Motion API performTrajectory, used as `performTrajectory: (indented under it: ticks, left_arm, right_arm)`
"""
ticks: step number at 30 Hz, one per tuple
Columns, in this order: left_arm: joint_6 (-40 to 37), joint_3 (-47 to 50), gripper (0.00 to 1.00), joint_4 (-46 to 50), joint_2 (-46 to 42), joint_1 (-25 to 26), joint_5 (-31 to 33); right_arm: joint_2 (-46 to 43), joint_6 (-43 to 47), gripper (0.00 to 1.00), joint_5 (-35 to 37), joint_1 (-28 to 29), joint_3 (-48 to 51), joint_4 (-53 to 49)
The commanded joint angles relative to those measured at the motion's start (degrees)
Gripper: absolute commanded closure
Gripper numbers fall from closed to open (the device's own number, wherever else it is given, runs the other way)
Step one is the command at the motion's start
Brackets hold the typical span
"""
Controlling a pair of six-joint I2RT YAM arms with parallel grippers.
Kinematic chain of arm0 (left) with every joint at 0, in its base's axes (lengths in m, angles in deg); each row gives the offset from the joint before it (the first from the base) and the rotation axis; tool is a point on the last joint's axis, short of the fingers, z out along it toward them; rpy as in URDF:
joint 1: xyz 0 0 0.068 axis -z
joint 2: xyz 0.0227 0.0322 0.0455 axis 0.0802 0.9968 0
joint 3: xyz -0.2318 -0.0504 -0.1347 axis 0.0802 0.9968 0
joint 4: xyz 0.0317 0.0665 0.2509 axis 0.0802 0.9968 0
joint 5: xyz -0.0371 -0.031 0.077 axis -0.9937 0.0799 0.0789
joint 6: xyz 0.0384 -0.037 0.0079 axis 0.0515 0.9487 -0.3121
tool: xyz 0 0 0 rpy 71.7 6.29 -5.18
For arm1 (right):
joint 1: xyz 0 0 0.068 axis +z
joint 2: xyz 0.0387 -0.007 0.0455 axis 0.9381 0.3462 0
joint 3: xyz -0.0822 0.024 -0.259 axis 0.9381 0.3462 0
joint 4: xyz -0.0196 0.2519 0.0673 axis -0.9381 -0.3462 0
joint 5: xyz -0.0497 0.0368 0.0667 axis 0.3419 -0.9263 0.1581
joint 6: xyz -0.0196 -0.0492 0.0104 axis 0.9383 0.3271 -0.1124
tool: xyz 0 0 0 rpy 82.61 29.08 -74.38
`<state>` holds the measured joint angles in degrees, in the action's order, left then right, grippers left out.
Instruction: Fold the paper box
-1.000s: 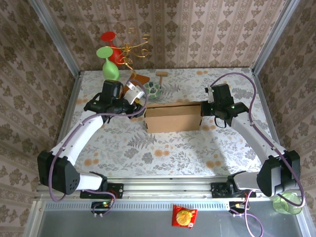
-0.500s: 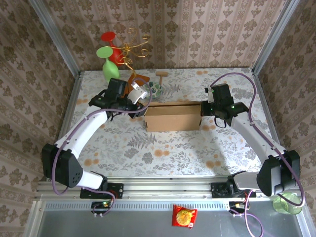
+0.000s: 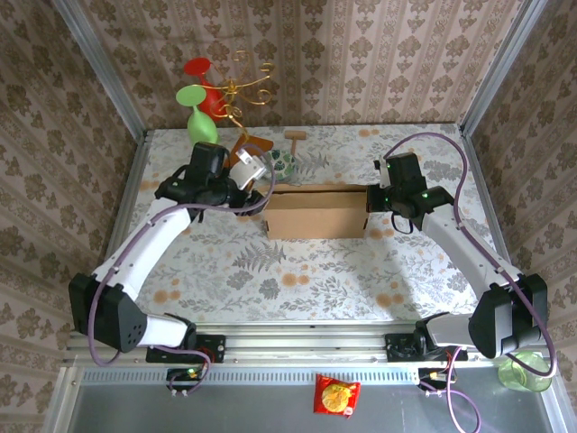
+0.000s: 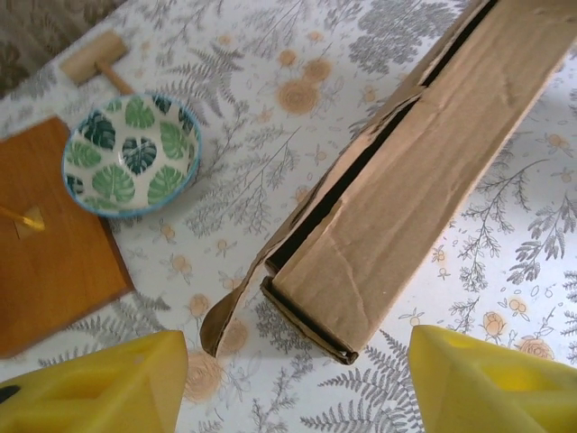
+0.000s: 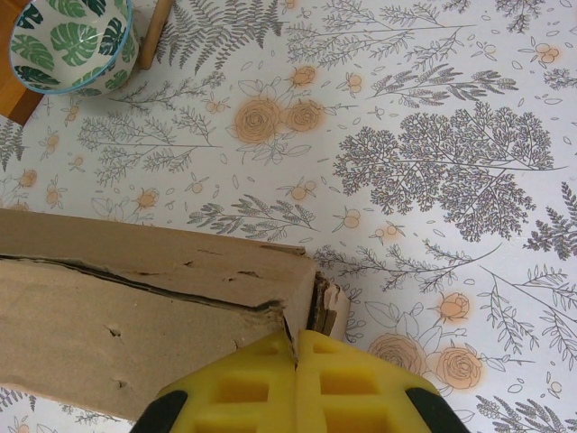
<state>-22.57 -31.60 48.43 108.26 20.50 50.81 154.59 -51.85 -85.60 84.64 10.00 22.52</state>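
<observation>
The paper box (image 3: 315, 213) is a tan corrugated cardboard box lying mid-table, its top seam slightly gaping. In the left wrist view its left end (image 4: 311, 311) has a loose curled flap (image 4: 225, 311) sticking out beside it. My left gripper (image 3: 255, 200) hovers at that end, open wide (image 4: 297, 397), its yellow fingers (image 4: 90, 388) on either side with nothing between them. My right gripper (image 3: 370, 198) is at the box's right end, its yellow fingers pressed together (image 5: 296, 383) on the end wall of the box (image 5: 135, 307).
A leaf-patterned bowl (image 3: 281, 162) (image 4: 131, 153) and a reddish-brown wooden board (image 4: 45, 244) lie just behind the box's left end. A small wooden mallet (image 3: 296, 135) lies farther back. Green and red glasses (image 3: 200, 117) and a gold wire stand (image 3: 248, 81) stand at the back left.
My left wrist swung a little toward the back right, then eased back left. The box and the right arm have not moved.
</observation>
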Motion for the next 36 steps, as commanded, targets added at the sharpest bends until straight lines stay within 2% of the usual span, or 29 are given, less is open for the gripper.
performTrajectory:
  ticks: [1,4,8,17,27,36]
  left_arm:
    - [-7.92,3.85,0.32,-3.16,-1.36,-2.26,-5.74]
    - [-12.01,8.12,0.27,-9.79,-2.37,-4.09,-8.49]
    - [-13.02,10.55,0.27,-17.11,-1.19,-7.13,-12.62]
    - [-11.22,9.89,0.31,-21.04,2.57,-7.24,-18.76]
    - [-6.52,6.79,0.58,-17.22,5.34,-6.46,-16.31]
    - [-6.12,6.01,0.61,-14.64,4.92,-3.93,-12.17]
  right_arm:
    - [1.24,1.10,1.00,-0.09,0.44,-0.70,-4.77]
    - [1.34,1.19,1.00,-0.29,0.42,-0.47,-4.87]
    - [0.92,1.21,1.00,-0.33,0.45,-0.09,-5.20]
    - [0.11,1.37,1.00,-0.11,0.46,0.14,-5.40]
    - [-0.06,1.11,1.00,0.02,0.40,0.01,-5.46]
    - [-0.16,1.02,1.00,-0.01,0.47,0.10,-5.24]
